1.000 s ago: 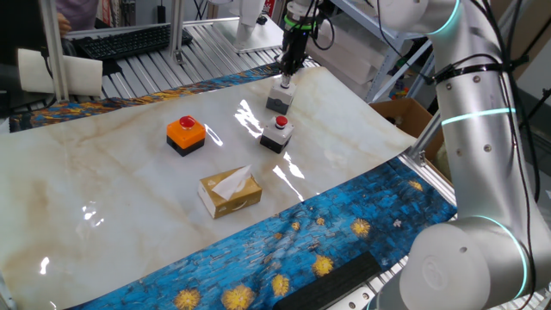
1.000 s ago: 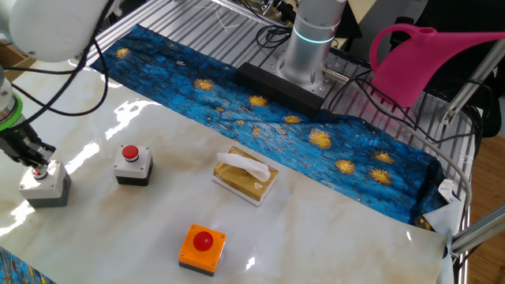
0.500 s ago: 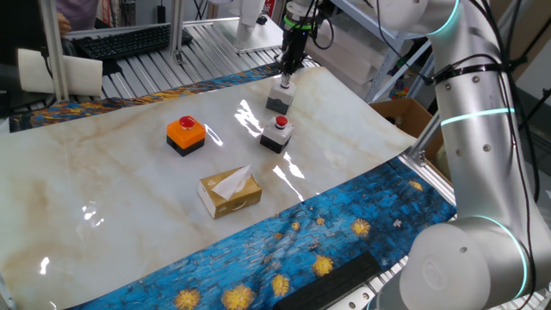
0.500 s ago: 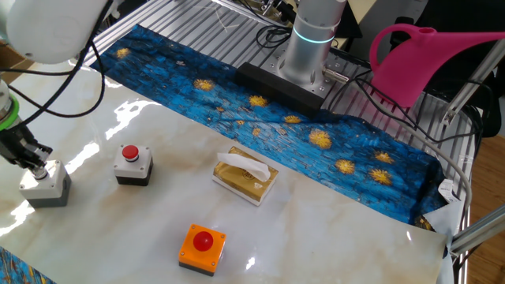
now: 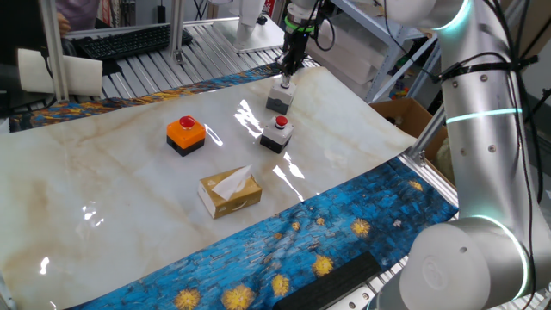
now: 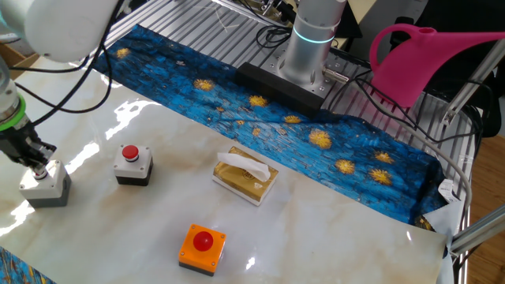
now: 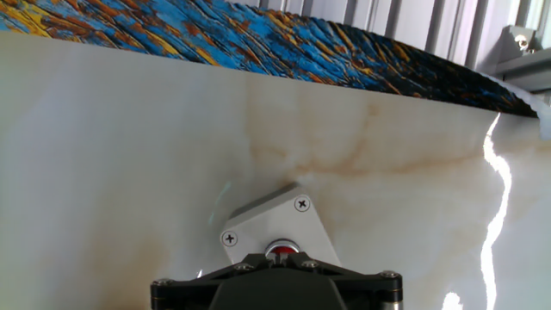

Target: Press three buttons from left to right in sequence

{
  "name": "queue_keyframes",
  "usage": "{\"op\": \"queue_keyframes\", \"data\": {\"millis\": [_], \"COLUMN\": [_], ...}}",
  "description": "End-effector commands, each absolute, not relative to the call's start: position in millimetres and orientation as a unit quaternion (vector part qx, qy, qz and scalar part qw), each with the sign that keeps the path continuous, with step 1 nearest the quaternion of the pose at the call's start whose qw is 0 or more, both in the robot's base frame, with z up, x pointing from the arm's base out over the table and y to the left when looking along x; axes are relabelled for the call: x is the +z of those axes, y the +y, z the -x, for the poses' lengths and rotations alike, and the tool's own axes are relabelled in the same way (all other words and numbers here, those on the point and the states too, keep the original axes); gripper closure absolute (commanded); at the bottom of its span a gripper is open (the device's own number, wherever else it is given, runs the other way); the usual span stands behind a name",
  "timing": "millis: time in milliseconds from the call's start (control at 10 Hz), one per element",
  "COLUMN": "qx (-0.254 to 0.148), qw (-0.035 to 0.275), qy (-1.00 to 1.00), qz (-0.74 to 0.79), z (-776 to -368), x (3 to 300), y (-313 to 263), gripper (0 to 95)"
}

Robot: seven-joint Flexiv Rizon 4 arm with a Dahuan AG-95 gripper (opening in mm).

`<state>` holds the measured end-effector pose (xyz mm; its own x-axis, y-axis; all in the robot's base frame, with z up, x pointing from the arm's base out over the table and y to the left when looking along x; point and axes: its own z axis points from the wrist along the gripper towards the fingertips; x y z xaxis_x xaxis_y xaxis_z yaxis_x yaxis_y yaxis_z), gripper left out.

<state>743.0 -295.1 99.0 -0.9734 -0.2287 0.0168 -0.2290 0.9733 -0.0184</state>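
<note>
Gripper (image 6: 37, 166) atop far grey button (image 6: 45, 184)

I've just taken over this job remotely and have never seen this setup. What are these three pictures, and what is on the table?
A single silver robot arm works at a marble-patterned table. Two pictures come from fixed cameras on different sides; the third looks down from the arm's hand. Its tool is at the top of the far grey push-button, whose red cap peeks out in the hand view. Also on the table: another grey push-button, an orange push-button and a tan tissue box. Nothing is held. The tool is shut.
</note>
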Motion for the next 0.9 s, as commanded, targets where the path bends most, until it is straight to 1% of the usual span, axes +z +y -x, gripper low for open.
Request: {"op": "queue_keyframes", "data": {"millis": [100, 200, 400, 500, 600, 700, 800, 900], "qx": [0.006, 0.005, 0.008, 0.007, 0.011, -0.001, -0.003, -0.002], "qw": [-0.014, -0.014, -0.053, -0.059, -0.051, -0.032, -0.03, -0.037], "qy": [-0.993, -0.993, -0.991, -0.991, -0.992, -0.993, -0.993, -0.993], "qz": [-0.121, -0.121, -0.121, -0.121, -0.118, -0.115, -0.115, -0.109], "z": [-741.9, -742.0, -742.5, -742.4, -742.5, -742.4, -742.5, -742.8], "x": [81.9, 79.9, 67.8, 61.0, 59.1, 60.0, 59.6, 57.4], "y": [-299.2, -299.0, -297.8, -298.0, -297.9, -298.1, -297.9, -297.1], "gripper": [95.0, 95.0, 95.0, 95.0, 95.0, 95.0, 95.0, 95.0]}}
